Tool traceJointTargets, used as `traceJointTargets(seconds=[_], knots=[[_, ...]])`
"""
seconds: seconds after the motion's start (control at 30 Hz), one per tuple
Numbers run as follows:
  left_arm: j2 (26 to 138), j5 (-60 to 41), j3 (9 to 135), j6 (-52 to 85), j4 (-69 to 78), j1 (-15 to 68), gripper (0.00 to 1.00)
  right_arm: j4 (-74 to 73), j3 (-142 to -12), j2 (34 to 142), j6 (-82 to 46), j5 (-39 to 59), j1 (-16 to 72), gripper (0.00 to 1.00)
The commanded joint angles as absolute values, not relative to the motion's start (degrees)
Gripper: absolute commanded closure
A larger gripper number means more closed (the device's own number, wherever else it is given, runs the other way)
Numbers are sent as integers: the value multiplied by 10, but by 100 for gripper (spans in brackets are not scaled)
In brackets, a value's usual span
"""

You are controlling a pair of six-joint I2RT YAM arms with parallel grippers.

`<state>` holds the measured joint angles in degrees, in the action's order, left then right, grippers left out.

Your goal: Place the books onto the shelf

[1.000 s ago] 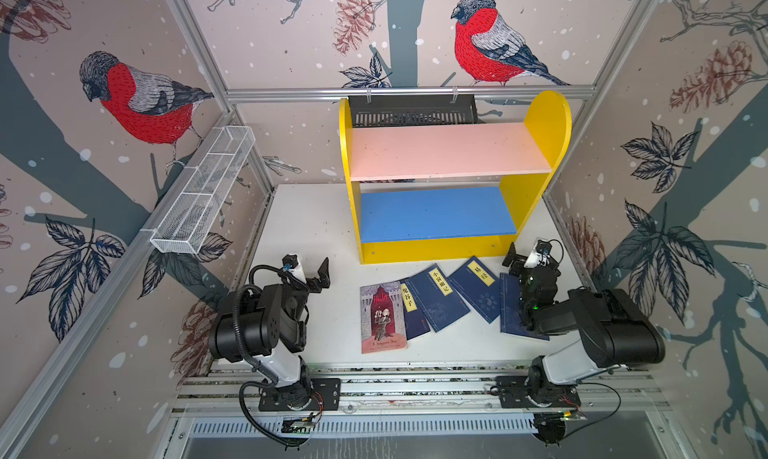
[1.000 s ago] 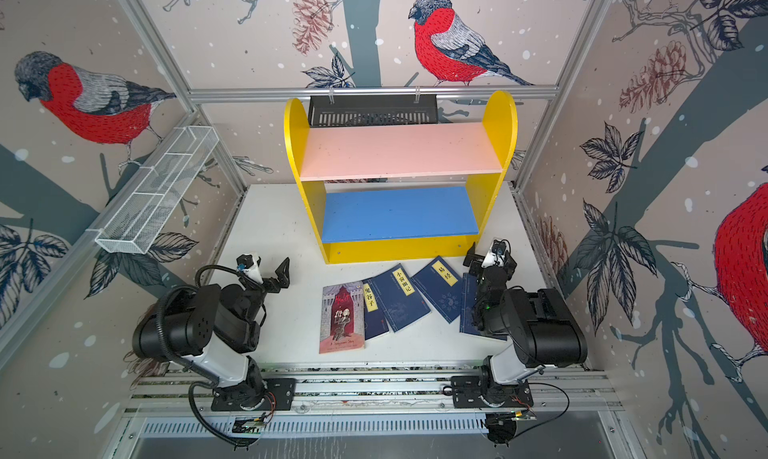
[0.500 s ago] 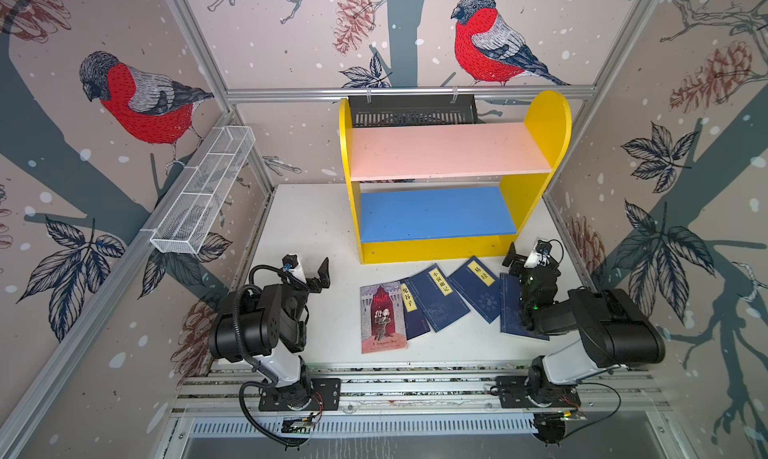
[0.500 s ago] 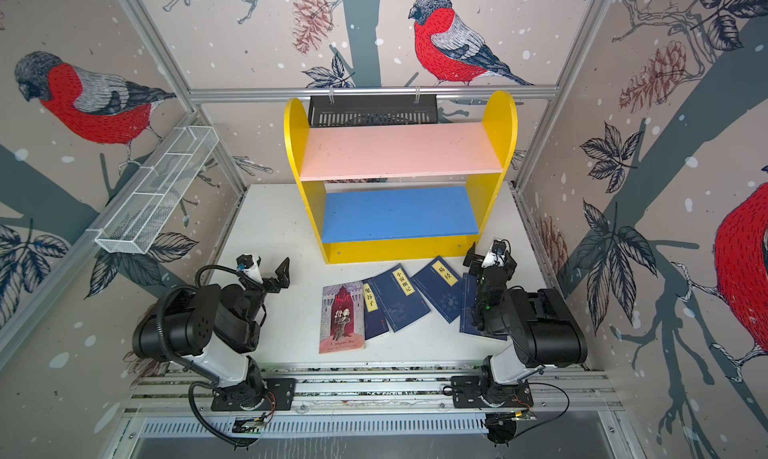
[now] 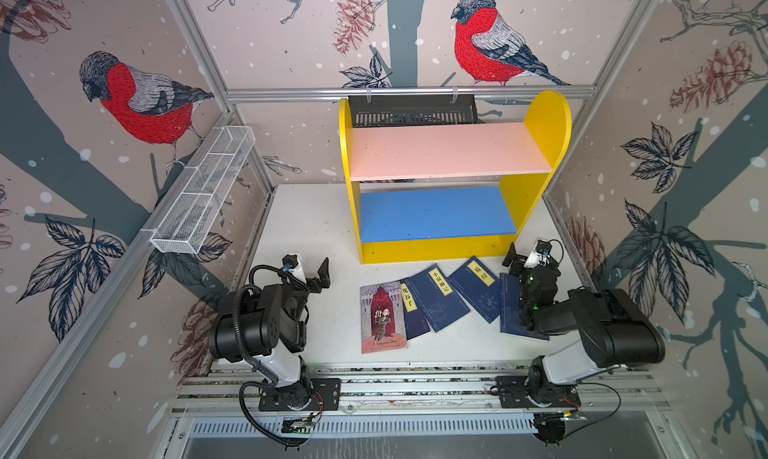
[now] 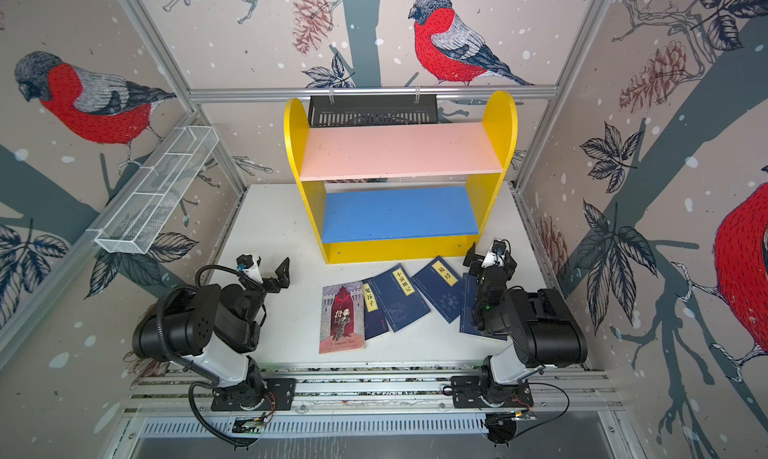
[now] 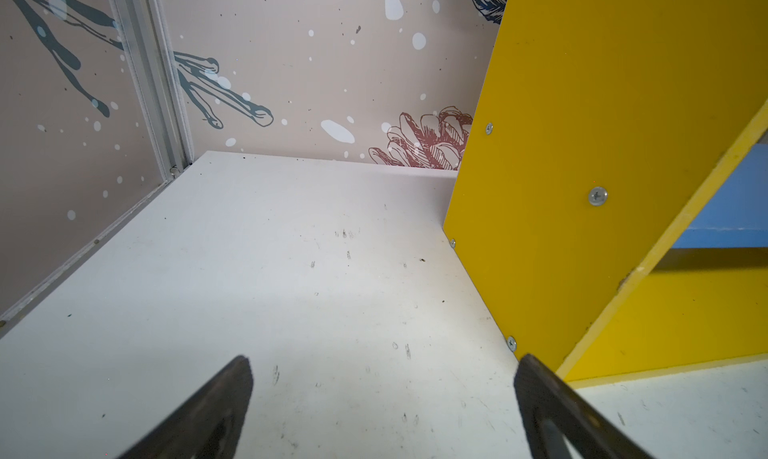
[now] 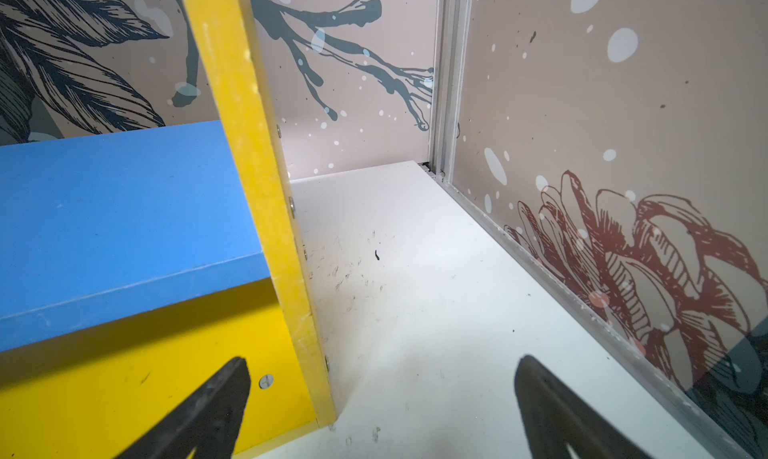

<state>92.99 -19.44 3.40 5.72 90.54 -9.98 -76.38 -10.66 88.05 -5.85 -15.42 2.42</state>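
Observation:
Several thin books lie flat in a fanned row on the white table in front of the shelf. The leftmost has a dark red and grey cover (image 5: 383,316) (image 6: 341,313). The others are navy with yellow labels (image 5: 438,299) (image 6: 442,288), and my right arm partly covers the rightmost navy book (image 5: 512,307). The yellow shelf (image 5: 432,247) (image 6: 395,249) stands at the back with a bare pink upper board (image 5: 444,153) and a bare blue lower board (image 5: 436,214) (image 8: 116,212). My left gripper (image 5: 309,270) (image 7: 384,361) is open over bare table, left of the books. My right gripper (image 5: 530,258) (image 8: 383,360) is open by the shelf's right front corner.
A white wire mesh basket (image 5: 203,195) hangs on the left wall rail. A black slotted tray (image 5: 411,110) hangs on the back rail behind the shelf. Patterned walls close in both sides. The shelf's yellow side panel (image 7: 602,145) stands close to my left gripper.

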Motion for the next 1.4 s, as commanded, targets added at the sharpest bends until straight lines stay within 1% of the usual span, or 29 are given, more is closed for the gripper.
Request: traceJointTargets(seconds=[0.0, 0.13, 0.27, 0.43, 0.47, 0.57, 0.67, 0.77, 0.83, 0.93, 1.03, 1.13, 1.27, 1.37], knots=[[929, -203, 36, 54, 990, -101, 2, -775, -107, 880, -55, -164, 25, 0], [927, -206, 41, 52, 977, -101, 2, -775, -107, 880, -55, -164, 25, 0], [910, -218, 79, 27, 886, -88, 2, -772, -108, 881, -57, -161, 24, 0], [906, -219, 96, 18, 847, -81, 2, -780, -104, 879, -58, -162, 22, 0], [902, -216, 101, 12, 831, -77, 2, -786, -99, 876, -58, -166, 23, 0], [895, -226, 94, 10, 841, -76, 2, -790, -82, 841, -64, -185, 24, 0], [888, -218, 86, 12, 850, -77, 2, -732, -86, 783, -59, -205, 31, 0], [879, -209, 75, 15, 860, -76, 2, -630, -115, 722, -47, -234, 49, 0], [855, -209, 74, 19, 841, -77, 2, -555, -135, 672, -55, -246, 61, 0], [786, -211, 94, 17, 743, -77, 2, -444, -162, 610, -76, -251, 85, 0], [725, -219, 139, 12, 609, -77, 2, -339, -188, 559, -101, -281, 124, 0], [673, -235, 167, -4, 516, -77, 2, -207, -229, 520, -157, -307, 156, 0], [609, -242, 229, -68, 333, -77, 3, -78, -267, 485, -230, -250, 185, 1], [593, -235, 295, -92, 180, -77, 3, -35, -273, 464, -258, -218, 223, 4]])
